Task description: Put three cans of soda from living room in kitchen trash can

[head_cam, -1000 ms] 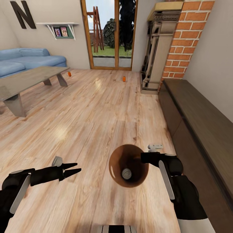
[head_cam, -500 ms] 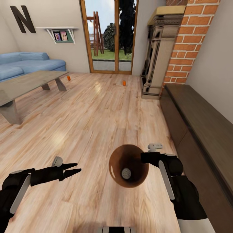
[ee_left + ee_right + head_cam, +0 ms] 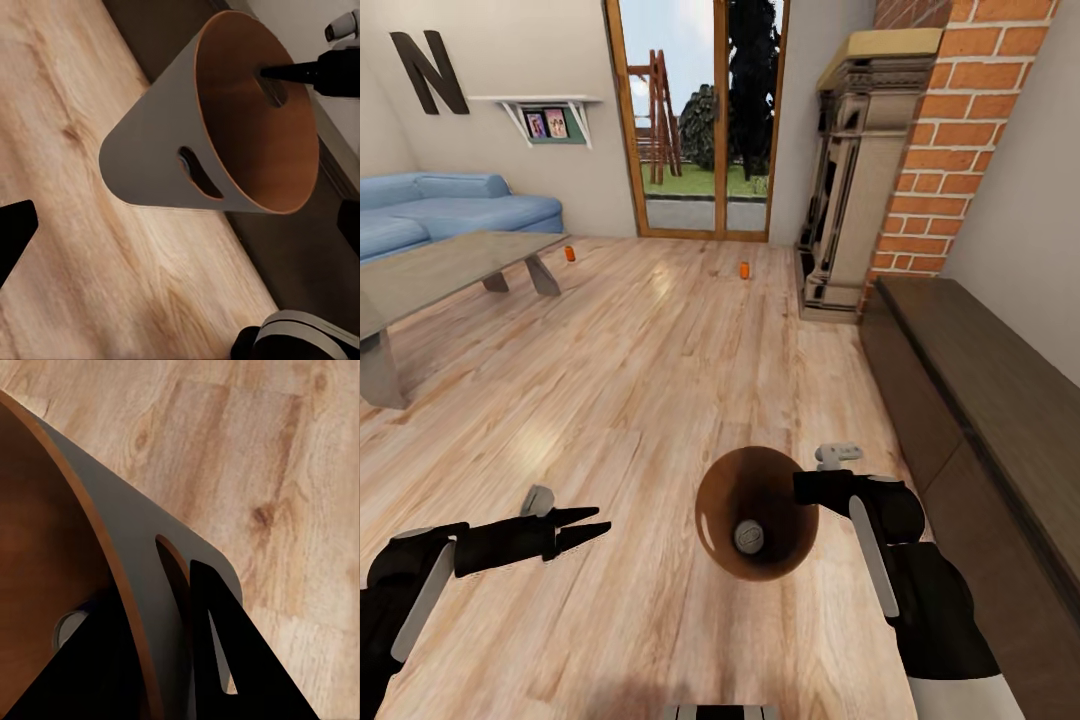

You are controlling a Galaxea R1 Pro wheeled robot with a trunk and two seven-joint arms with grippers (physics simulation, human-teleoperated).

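My right gripper (image 3: 801,489) is shut on the rim of the light-brown tash can (image 3: 757,512), holding it tilted above the wood floor. One finger (image 3: 217,660) is outside the bin wall (image 3: 112,532) and the other is inside. One soda can's silver top (image 3: 748,537) shows at the bin's bottom. A second orange soda can (image 3: 744,270) stands on the floor far ahead near the glass doors. A third orange can (image 3: 570,254) stands by the coffee table's far end. My left gripper (image 3: 600,518) is open and empty, left of the bin (image 3: 225,112).
A low grey-brown coffee table (image 3: 450,265) and blue sofa (image 3: 450,205) are at the left. A long dark low cabinet (image 3: 1000,390) runs along the right wall, with the fireplace (image 3: 860,170) and brick column (image 3: 950,130) beyond. Wood-framed glass doors (image 3: 700,110) close the far end.
The whole view has shifted as the camera moved forward into the room. The floor cans, table and fireplace sit differently in the picture. Both arms and the bin hold the same pose.
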